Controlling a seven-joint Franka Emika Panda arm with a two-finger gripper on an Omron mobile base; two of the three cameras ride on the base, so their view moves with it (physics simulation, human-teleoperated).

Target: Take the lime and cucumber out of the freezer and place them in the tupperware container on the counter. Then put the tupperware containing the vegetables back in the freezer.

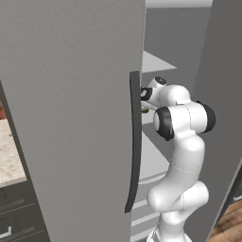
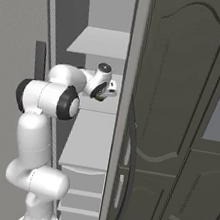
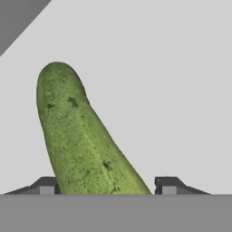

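The cucumber (image 3: 86, 140), dark green and long, lies on a pale grey shelf (image 3: 176, 90) inside the freezer (image 1: 71, 118). My gripper (image 3: 107, 186) reaches into the freezer and has one finger on each side of the cucumber's near end, the jaws pressed to its sides. In the left base view the gripper (image 1: 144, 94) sits just past the door's edge, with a bit of green cucumber (image 1: 144, 110) under it. The right base view shows the gripper (image 2: 108, 89) above the middle shelf (image 2: 89, 139). The lime and the tupperware container are out of view.
The open freezer door with its long dark curved handle (image 1: 134, 142) stands close to the arm's left. A strip of the beige counter (image 1: 9, 156) shows at far left over dark drawers. Dark cabinet doors (image 2: 181, 119) stand to the right of the freezer.
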